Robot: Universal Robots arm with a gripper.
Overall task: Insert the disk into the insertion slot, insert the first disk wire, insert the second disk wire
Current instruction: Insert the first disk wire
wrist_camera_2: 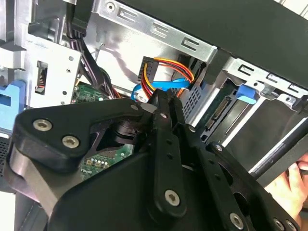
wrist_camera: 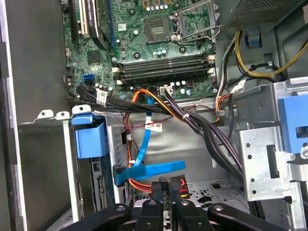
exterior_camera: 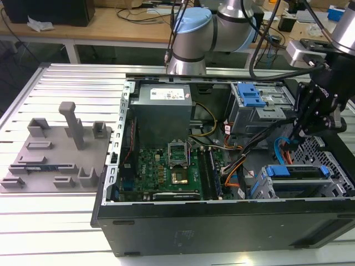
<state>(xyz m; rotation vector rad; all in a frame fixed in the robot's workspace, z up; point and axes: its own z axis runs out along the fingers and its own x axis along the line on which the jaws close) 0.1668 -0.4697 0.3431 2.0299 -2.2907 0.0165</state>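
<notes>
The disk [exterior_camera: 297,173], silver in a bright-blue caddy, lies inside the insertion slot [exterior_camera: 327,158], the grey perforated cage at the exterior view's right. Its back edge with the connector strip [wrist_camera_2: 217,111] and a blue caddy tab [wrist_camera: 89,137] appear in both wrist views. My gripper [exterior_camera: 299,132] hangs just behind the disk. Its black fingers [wrist_camera: 159,190] sit close together on a black plug with red, orange and yellow wires [wrist_camera_2: 166,67]. A flat blue wire [wrist_camera: 156,170] runs beside them, its black plug [wrist_camera: 120,174] near the disk's edge. I cannot tell whether that plug is seated.
A taller grey cage with a blue bracket [exterior_camera: 249,95] stands behind the slot. Black cable bundles [wrist_camera: 202,125] cross between the motherboard [exterior_camera: 166,166] and the cages. A person's hand [wrist_camera_2: 293,190] rests at the case rim. A grey fixture plate [exterior_camera: 52,149] lies outside, at the exterior view's left.
</notes>
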